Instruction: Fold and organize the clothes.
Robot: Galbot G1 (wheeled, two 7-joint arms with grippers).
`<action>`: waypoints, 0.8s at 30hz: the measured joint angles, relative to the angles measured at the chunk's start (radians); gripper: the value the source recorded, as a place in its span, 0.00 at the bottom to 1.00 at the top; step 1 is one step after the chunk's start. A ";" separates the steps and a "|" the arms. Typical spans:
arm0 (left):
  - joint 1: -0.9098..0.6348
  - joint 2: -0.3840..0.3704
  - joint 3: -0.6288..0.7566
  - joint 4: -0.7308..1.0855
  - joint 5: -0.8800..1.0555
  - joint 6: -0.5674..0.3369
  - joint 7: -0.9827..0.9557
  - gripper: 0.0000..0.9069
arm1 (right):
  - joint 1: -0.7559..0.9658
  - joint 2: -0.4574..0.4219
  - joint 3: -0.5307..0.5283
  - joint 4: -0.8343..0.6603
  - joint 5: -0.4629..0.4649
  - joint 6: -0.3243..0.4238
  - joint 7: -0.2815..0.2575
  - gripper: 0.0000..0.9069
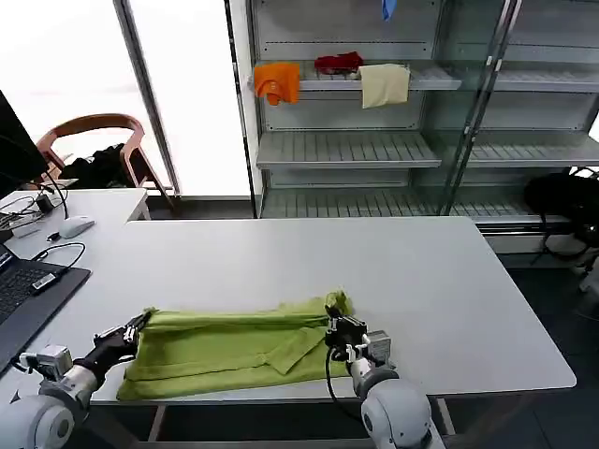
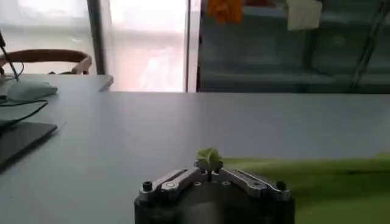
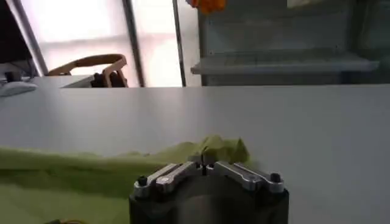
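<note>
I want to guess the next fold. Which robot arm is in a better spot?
Probably neither alone: the left gripper pinches the T-shirt at its left end, the right gripper at its right end, so both likely lift together.

Lime yellow-green T-shirt [image 1: 225, 348] on a pale grey table [image 1: 449, 299]; orange cloth [image 1: 277, 81], red cloth [image 1: 339, 63], cream cloth [image 1: 385, 84]; brown chair [image 1: 94, 126].
</note>
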 measured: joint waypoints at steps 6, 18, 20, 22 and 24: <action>0.028 -0.008 -0.005 -0.031 0.030 0.002 0.000 0.00 | -0.027 -0.011 0.000 0.030 -0.024 0.000 -0.019 0.00; 0.062 -0.028 0.011 -0.049 0.163 -0.019 0.000 0.01 | -0.071 -0.010 0.001 0.036 -0.110 0.002 -0.045 0.00; 0.066 -0.028 0.011 -0.048 0.184 -0.023 -0.002 0.01 | -0.075 -0.010 -0.003 0.035 -0.127 0.003 -0.050 0.00; 0.071 -0.028 0.009 -0.047 0.206 -0.028 -0.002 0.01 | -0.080 -0.009 -0.007 0.035 -0.147 0.004 -0.056 0.00; 0.075 -0.028 0.007 -0.047 0.225 -0.032 -0.002 0.01 | -0.085 -0.009 -0.013 0.035 -0.169 0.004 -0.059 0.00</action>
